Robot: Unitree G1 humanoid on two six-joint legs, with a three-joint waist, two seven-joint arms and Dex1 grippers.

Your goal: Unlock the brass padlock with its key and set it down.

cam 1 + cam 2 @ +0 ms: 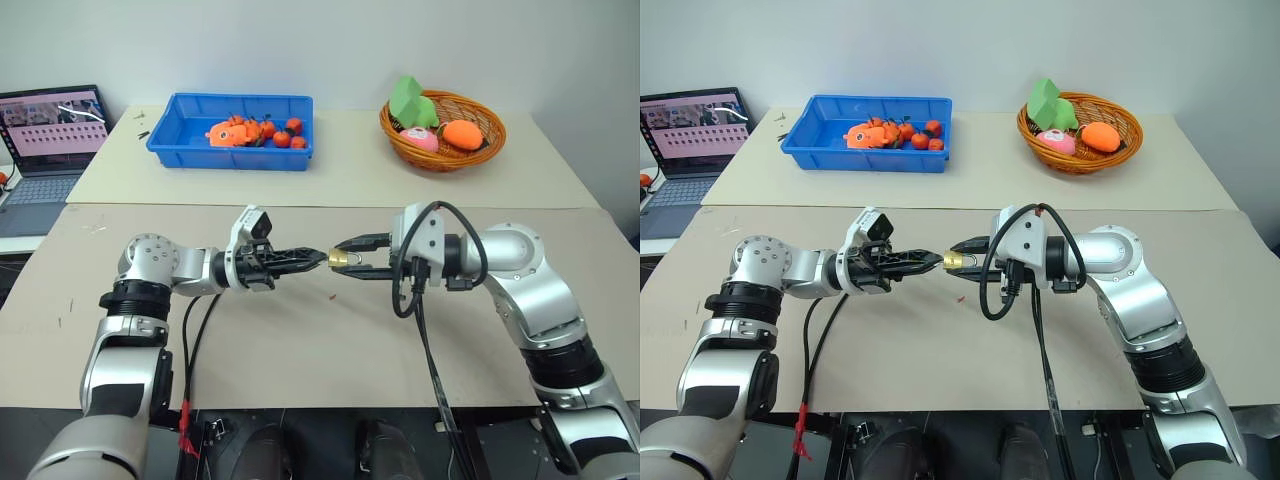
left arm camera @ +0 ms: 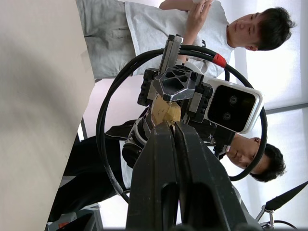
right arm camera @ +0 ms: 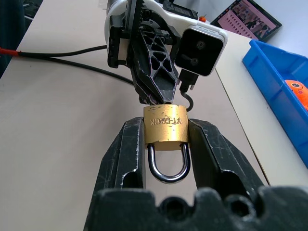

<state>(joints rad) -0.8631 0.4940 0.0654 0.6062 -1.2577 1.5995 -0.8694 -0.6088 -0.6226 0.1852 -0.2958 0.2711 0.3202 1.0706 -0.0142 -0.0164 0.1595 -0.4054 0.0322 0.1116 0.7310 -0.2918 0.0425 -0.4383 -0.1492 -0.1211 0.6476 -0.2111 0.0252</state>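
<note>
Right tool (image 3: 166, 139) clamps padlock (image 3: 165, 128) above bench (image 1: 300, 340); left tool (image 1: 318, 259) pinched closed, tips at padlock's bottom.

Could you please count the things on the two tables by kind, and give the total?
Padlock: 1
Laptop: 1
Blue tray: 1
Wicker basket: 1
Total: 4
The padlock is not lying on the table; the right gripper holds it above the surface. The toys inside the tray and the basket are not counted.

Head cams look down; wrist cams close-up, facing.
</note>
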